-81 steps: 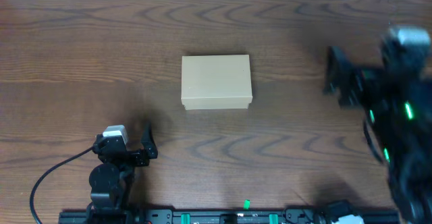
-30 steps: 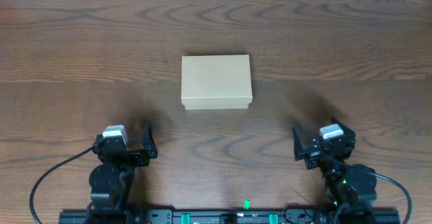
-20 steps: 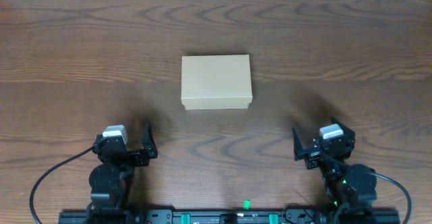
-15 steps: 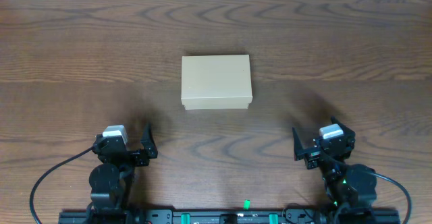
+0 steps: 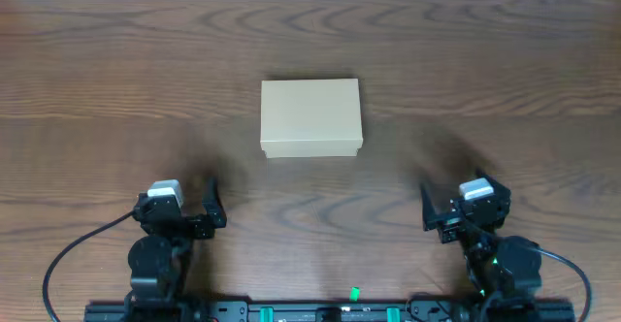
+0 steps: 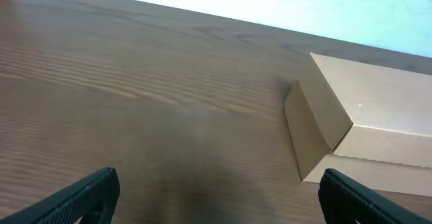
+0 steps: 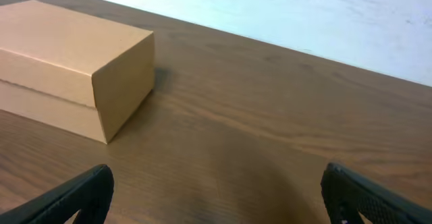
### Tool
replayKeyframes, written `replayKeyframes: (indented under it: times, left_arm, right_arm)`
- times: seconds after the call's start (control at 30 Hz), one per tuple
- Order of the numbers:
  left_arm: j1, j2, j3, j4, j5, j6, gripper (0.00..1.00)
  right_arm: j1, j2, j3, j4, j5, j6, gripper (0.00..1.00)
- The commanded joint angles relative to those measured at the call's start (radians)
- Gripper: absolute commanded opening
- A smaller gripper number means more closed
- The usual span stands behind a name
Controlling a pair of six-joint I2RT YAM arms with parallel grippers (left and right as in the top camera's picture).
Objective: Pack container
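The left gripper (image 5: 182,213) sat parked at the near edge, fingers spread and empty. One container (image 5: 310,116) lay mid-surface (image 5: 116,70), lid closed, well apart from both arms. The right gripper (image 5: 464,210), raised far right moments before, had returned to its near corner, likewise spread and empty (packing probably finished). Two grippers, one container.
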Motion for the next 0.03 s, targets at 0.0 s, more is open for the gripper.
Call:
replayKeyframes:
  times: [0.0]
  left_arm:
    - [-0.003,-0.006,-0.024,-0.003,-0.018,-0.003,0.95]
  right_arm:
    - [-0.009,-0.006,-0.005,0.002,-0.004,-0.014,0.99]
